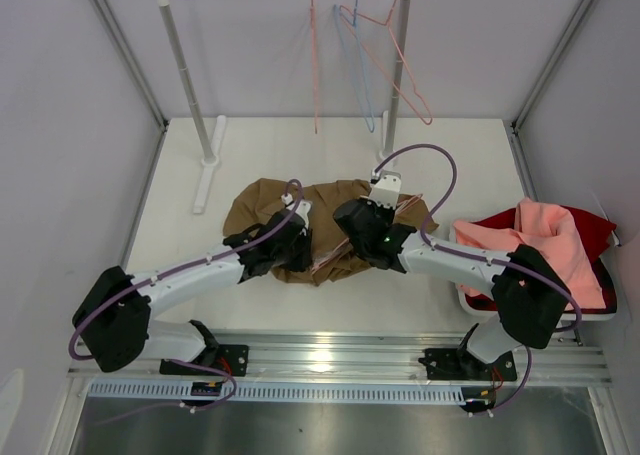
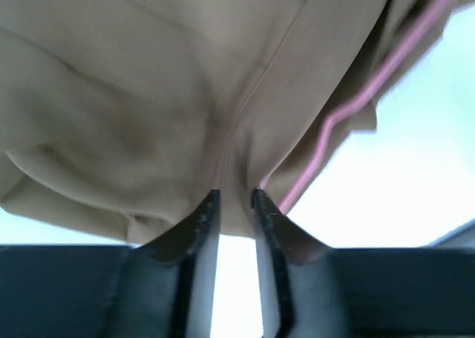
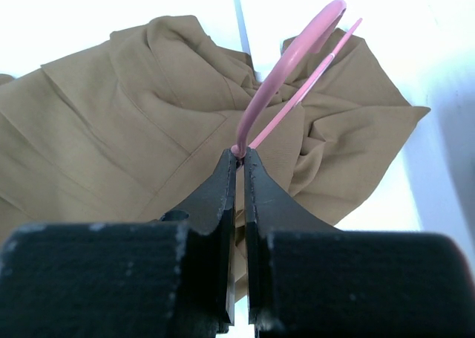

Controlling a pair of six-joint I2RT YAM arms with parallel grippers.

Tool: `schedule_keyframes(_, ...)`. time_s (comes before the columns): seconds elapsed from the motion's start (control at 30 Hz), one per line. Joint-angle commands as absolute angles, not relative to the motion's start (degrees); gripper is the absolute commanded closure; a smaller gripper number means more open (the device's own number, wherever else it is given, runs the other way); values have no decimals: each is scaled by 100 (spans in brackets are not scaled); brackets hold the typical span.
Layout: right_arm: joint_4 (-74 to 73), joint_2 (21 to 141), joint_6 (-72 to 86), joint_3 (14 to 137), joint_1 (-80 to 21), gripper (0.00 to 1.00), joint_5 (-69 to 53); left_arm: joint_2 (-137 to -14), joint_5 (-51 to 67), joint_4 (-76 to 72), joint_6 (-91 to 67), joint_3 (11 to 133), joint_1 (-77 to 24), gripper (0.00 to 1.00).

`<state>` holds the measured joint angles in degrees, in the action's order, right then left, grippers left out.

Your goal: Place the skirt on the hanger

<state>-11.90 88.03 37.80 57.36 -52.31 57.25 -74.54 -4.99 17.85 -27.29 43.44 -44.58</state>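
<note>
Left wrist view: skirt (image 2: 148, 108) is soft-focus throughout and runs off the top and left edges. The hanger (image 2: 371, 85) wire is a blur that leaves the frame at upper right, its lower end lost in a fold beside the left tool (image 2: 234, 197). Right wrist view: only the hook and a short wire stretch show above the right tool (image 3: 239, 154), the rest lying behind cloth. Top view: both tools' fingertips sit concealed under the wrist housings, with the skirt's middle showing between them on the tabletop (image 1: 300, 145).
</note>
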Motion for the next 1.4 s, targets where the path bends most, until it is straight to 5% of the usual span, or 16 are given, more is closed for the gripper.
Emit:
schedule_keyframes(0.0, -1881, 9114, 4131, 5695, -5203, 100, 6047, -7155, -737, 1969, -2987, 4254, -4710, 66)
schedule_keyframes(0.5, -2030, 9299, 4377, 5862, -5344, 100, 6073, -6908, -2311, 2189, -3972, 3999, -6108, 46)
schedule_keyframes(0.9, -2030, 9237, 4333, 5845, -5344, 100, 6021, -8033, -3190, 1961, -4008, 4518, -6213, 44)
schedule_keyframes(1.37, -2030, 9176, 4456, 5739, -5344, 100, 5968, -7689, -3040, 1880, -4166, 4394, -6425, 42)
